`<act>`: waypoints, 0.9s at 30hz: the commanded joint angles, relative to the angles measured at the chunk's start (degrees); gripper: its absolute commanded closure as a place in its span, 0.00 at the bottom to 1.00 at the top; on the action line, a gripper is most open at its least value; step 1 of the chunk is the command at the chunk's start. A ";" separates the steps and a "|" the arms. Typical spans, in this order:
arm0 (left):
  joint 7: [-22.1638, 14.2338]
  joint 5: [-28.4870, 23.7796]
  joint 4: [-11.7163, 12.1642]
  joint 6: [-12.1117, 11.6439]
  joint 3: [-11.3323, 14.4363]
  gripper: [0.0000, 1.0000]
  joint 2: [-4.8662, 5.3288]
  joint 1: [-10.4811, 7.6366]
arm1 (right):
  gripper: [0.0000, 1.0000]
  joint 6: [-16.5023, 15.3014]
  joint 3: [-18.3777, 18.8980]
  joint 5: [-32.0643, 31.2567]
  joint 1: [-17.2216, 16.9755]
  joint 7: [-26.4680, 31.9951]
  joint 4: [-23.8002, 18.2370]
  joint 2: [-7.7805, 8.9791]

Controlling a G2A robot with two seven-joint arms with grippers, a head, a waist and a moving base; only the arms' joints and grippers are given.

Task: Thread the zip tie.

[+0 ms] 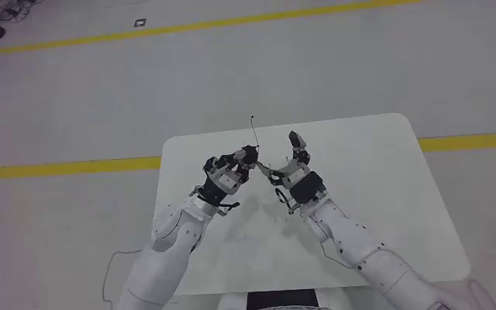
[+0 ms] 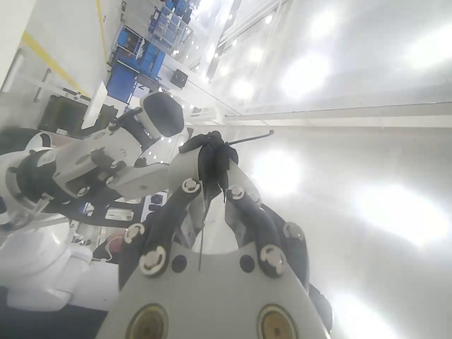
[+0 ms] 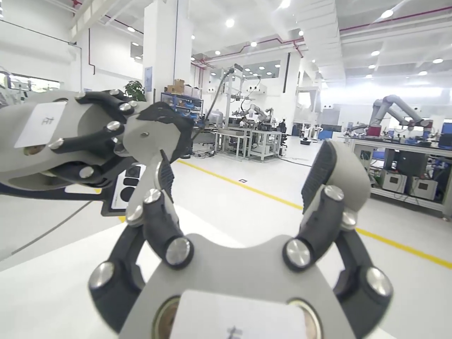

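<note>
Left claw (image 2: 213, 155) pinching a black zip tie (image 2: 247, 139), right claw (image 3: 243, 174) open beside it.

Your left claw is clamped shut on the zip tie: one thin length with a small knob at its end pokes out past the fingertips, pointing toward the far side of the white table (image 1: 372, 170), and the rest trails back between the fingers toward the wrist. Your right claw is spread wide and grips nothing; the tie sits just left of its open gap, not inside it (whether its left finger touches the left claw, I cannot tell). Judge the tie as very light, springy and slick, so a long free end will bow and flick. Take it close to the end you mean to feed, flat faces against the pads.
</note>
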 commanded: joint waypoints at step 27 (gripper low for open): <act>0.00 0.00 0.00 0.00 0.00 1.00 0.00 0.00 | 0.71 -0.04 -0.94 -1.75 1.26 -1.72 3.50 -3.31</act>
